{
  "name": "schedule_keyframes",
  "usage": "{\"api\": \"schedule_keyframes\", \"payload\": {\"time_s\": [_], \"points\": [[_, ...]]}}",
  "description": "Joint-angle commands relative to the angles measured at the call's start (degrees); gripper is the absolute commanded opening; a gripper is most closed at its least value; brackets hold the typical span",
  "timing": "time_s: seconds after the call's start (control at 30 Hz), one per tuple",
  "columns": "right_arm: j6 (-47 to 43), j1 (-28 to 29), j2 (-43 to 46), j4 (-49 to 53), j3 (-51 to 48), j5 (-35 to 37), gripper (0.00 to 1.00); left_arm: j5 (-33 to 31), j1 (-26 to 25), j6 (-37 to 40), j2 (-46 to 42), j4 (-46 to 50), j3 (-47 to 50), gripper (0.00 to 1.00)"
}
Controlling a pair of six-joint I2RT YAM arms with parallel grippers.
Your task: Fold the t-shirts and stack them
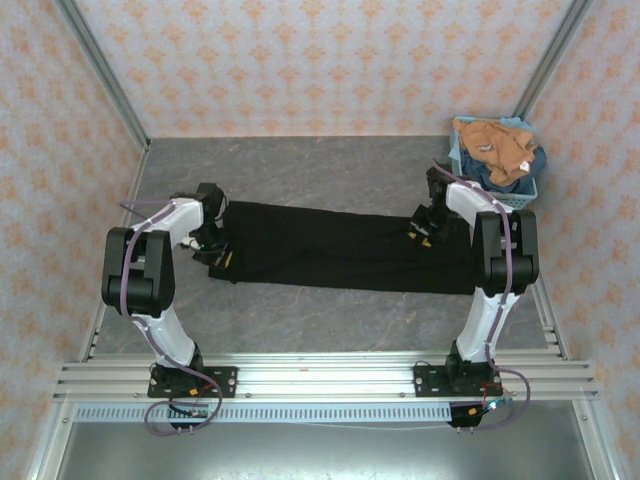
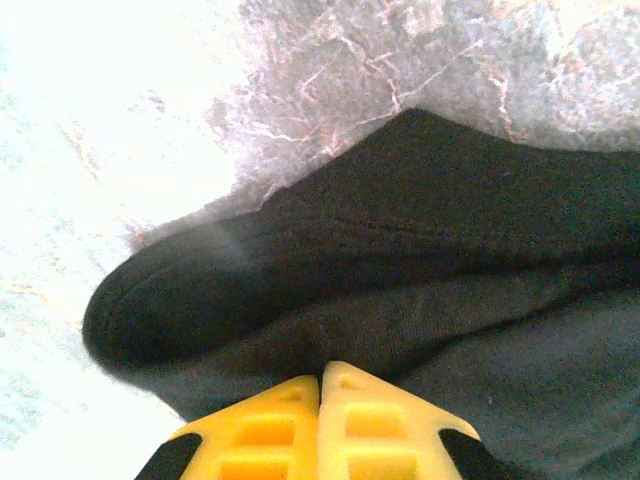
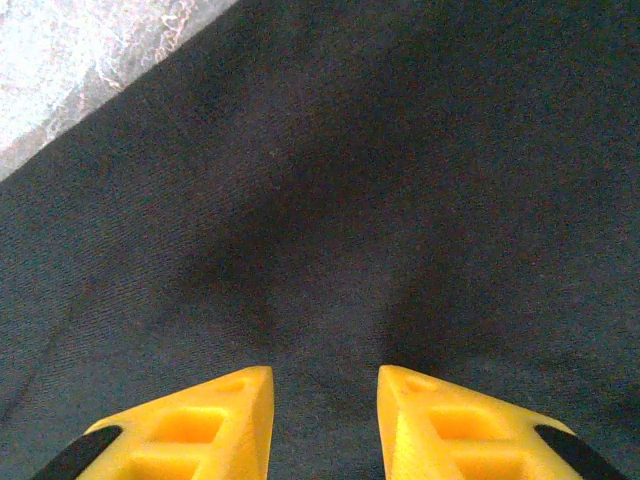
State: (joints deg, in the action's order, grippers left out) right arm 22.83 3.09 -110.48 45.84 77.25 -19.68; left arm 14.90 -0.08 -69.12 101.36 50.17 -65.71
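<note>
Two grippers meet the long black cloth t-shirt (image 1: pixel 330 246) stretched across the grey marbled table (image 1: pixel 300 170): left gripper (image 2: pixel 320 400) pinched tight on its left end, right gripper (image 3: pixel 325 420) part-spread, holding nothing. Behind your right arm (image 1: pixel 500 252), a light blue mesh basket (image 1: pixel 453 157) holds an orange-tan t-shirt (image 1: pixel 495 140) and dark blue t-shirt (image 1: pixel 517 171).

— Where's the black tee (image 1: pixel 340 250)?
— Flat on the table (image 1: pixel 300 170), folded into a long band running left to right, plain side up. Its left end doubles over in a rounded fold.
— The others?
— Orange tee (image 1: pixel 495 145) crumpled atop the blue tee (image 1: pixel 522 172), in the basket (image 1: pixel 455 160), far right.
</note>
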Motion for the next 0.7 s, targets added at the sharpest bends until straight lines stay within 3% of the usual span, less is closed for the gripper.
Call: {"api": "schedule_keyframes", "payload": {"time_s": [0.0, 0.53, 0.67], "points": [[-0.5, 0.3, 1.3, 1.0, 0.0, 1.7, 0.33, -3.0, -0.3, 0.0, -2.2, 4.7, -2.6, 0.01], [-0.6, 0.2, 1.7, 0.5, -1.5, 2.2, 0.33, -5.6, -0.5, 1.5, 0.3, 9.1, -10.4, 0.01], [-0.4, 0.2, 1.7, 0.3, -1.6, 2.0, 0.33, -4.6, -0.5, 2.0, 0.7, 8.7, -8.2, 0.06]]}}
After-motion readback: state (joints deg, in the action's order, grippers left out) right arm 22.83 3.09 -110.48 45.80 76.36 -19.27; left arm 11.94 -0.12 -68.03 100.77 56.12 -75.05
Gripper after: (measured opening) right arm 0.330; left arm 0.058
